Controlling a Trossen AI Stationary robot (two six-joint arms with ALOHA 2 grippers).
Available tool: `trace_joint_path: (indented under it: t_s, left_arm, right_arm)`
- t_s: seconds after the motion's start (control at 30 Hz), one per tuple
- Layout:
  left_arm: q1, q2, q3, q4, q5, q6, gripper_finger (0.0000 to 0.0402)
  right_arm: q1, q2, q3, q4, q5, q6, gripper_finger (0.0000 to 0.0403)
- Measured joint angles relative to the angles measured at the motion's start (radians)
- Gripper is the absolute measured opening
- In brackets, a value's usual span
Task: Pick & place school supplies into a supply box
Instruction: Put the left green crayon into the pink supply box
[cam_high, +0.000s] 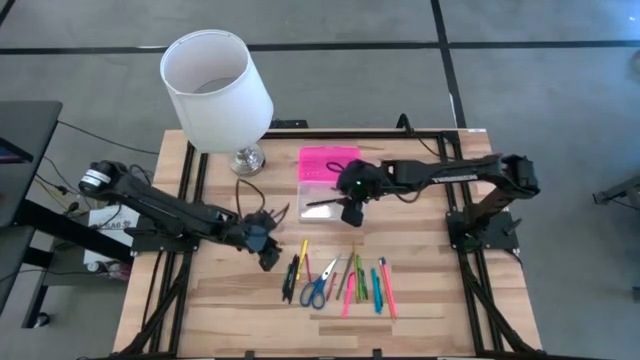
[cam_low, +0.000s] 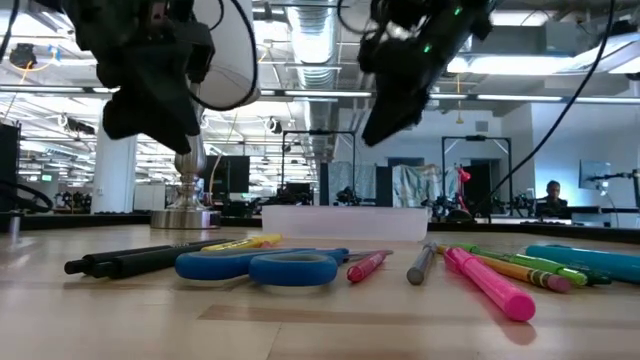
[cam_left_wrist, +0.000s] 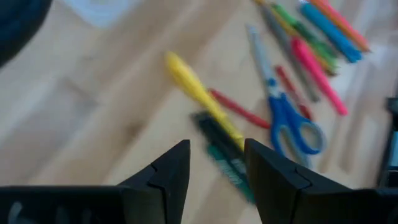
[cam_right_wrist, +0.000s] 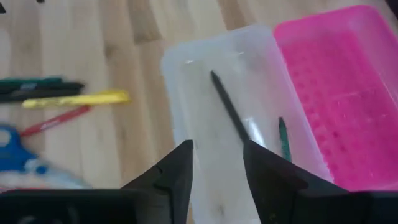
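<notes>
Supply box (cam_high: 322, 178) open at upper centre of high view, pink lid (cam_right_wrist: 336, 93) flat beside clear base (cam_right_wrist: 230, 124); inside already a dark pencil (cam_right_wrist: 229, 115) and a green one (cam_right_wrist: 283, 140). Right end effector (cam_right_wrist: 217, 168) above base, fingers apart, empty: drop probably just done. Left end effector (cam_left_wrist: 217, 171) fingers apart, empty, left of the row, nearest black and green pens, on the desk (cam_high: 230, 310). Next probably: lower, close on black or green pen.

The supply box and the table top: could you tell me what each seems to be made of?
Supply box: likely plastic, with a frosted see-through base showing the pens inside and a glossy pink lid.
Table top: apparently wood, pale planks with visible grain and seams, matte.
</notes>
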Motion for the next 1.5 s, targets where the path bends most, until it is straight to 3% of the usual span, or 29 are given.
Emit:
trace_joint_path:
  t_s: [0.3, 0.67, 1.5]
  left_arm:
    - [-0.105, 0.155, 0.000, 0.159, -0.003, -0.122, 0.0146]
    - [-0.174, 0.315, 0.001, 0.387, -0.005, -0.090, 0.0146]
    - [-0.165, 0.398, 0.005, 0.350, 0.033, -0.160, 0.0146]
  right_arm:
    - [0.103, -0.123, 0.000, -0.118, 0.124, 0.011, 0.0118]
    - [0.177, -0.223, 0.000, -0.204, 0.158, 0.026, 0.0118]
    - [0.195, -0.235, 0.000, -0.239, 0.191, 0.053, 0.0118]
